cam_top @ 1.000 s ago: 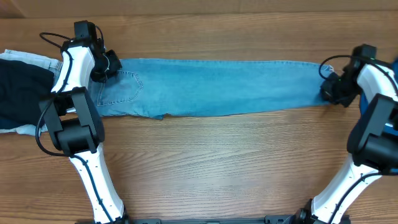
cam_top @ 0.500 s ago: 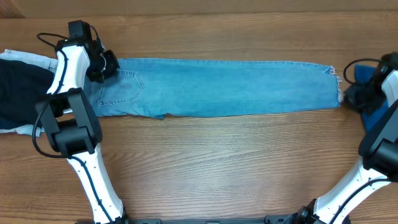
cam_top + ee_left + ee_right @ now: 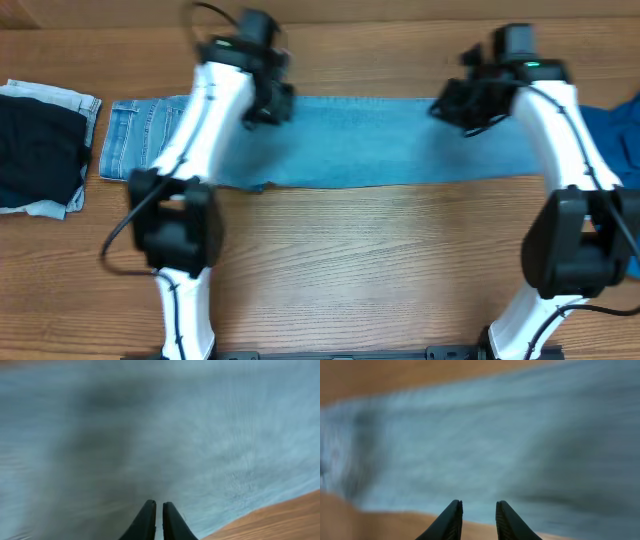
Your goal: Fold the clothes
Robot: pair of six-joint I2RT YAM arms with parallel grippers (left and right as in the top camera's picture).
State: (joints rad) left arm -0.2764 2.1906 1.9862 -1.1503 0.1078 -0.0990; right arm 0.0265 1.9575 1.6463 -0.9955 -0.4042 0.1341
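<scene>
The wooden tabletop (image 3: 350, 270) is carrying a long pair of light-blue jeans (image 3: 360, 140), which is lying flat and stretched sideways across the far half, waist end toward the left.

The left arm (image 3: 195, 125) is rising from its base at the near edge and leaning inward over the waist end of the jeans. The right arm (image 3: 545, 120) is mirroring it from the near right, bending inward over the leg end.

At the far left a dark navy piece (image 3: 35, 150) is resting on a pale denim garment (image 3: 62, 96), apart from the jeans. Brighter blue denim (image 3: 612, 125) is showing at the right edge.

The left hand (image 3: 268, 100) is hanging over the jeans' far edge. In its wrist view the fingers (image 3: 149, 515) are standing pressed almost together with only a sliver between them, pinching nothing visible.

The right hand (image 3: 460, 105) is hanging over the far edge too. Its fingers (image 3: 451, 520) are standing apart, with bare denim showing in the gap.

Both wrist views are blurred, but neither hand is touching the cloth.
</scene>
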